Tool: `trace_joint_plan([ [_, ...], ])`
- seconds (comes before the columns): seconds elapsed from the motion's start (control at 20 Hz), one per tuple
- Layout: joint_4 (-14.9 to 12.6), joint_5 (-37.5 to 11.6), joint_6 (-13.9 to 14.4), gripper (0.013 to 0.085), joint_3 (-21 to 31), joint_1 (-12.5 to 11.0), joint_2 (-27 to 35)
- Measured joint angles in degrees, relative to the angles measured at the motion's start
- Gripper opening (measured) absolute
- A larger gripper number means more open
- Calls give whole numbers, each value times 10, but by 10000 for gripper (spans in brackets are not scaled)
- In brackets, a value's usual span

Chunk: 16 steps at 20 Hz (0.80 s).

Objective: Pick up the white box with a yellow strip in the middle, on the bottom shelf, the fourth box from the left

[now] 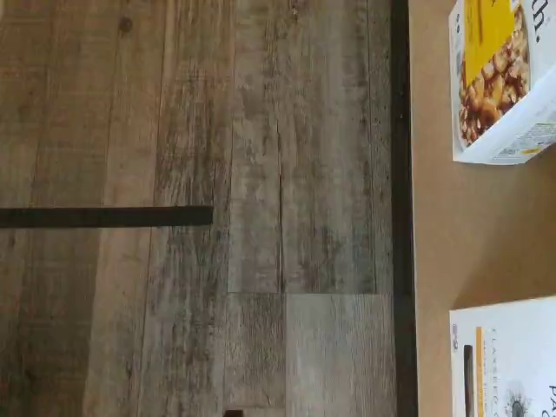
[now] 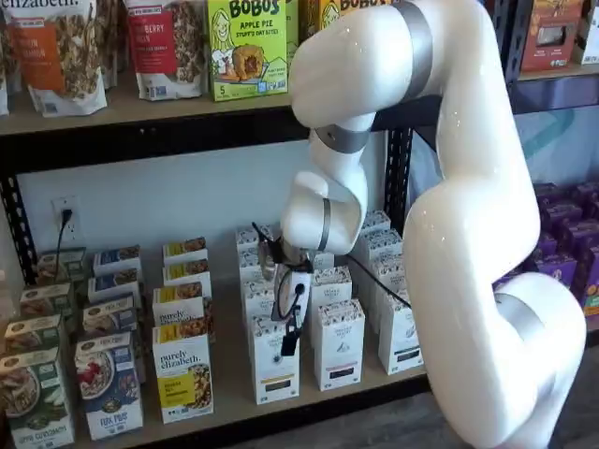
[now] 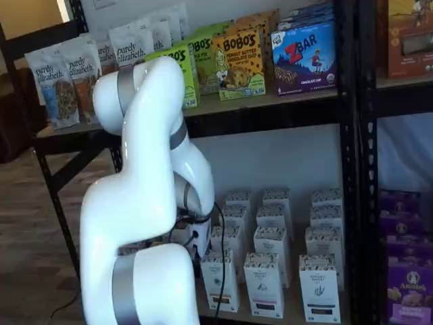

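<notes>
Arm's (image 2: 468, 215) closest to cam, so I'm seeing past it. Fingers (image 2: 290, 335) hang side-on before the white box (image 2: 275, 360), front row of the bottom shelf (image 2: 281, 412), lined up w/ it; they read spread, nothing held.

Green box (image 2: 246, 47): "BOBO'S", "APPLE PIE"
Yellow box (image 3: 238, 62): "BOBO'S", "PEANUT BUTTER CHOCOLATE CHIP"
Blue box (image 3: 304, 55): "ZBAR", "CHOCOLATE CHIP"
Granola bags (image 3: 55, 84): "purely elizabeth"
Yellow-panel box (image 2: 182, 376): "purely elizabeth"
White cartons (image 2: 338, 343): print too small to read
</notes>
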Motion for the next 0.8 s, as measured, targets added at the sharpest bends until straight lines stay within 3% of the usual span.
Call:
trace_joint_plan([
  [0.15,-35,-9,28,850,5,-3,0],
  [0.25,-38,-14,28,850,7,-6,1],
  [0.8,82,-83,-76,850,-3,8,30],
])
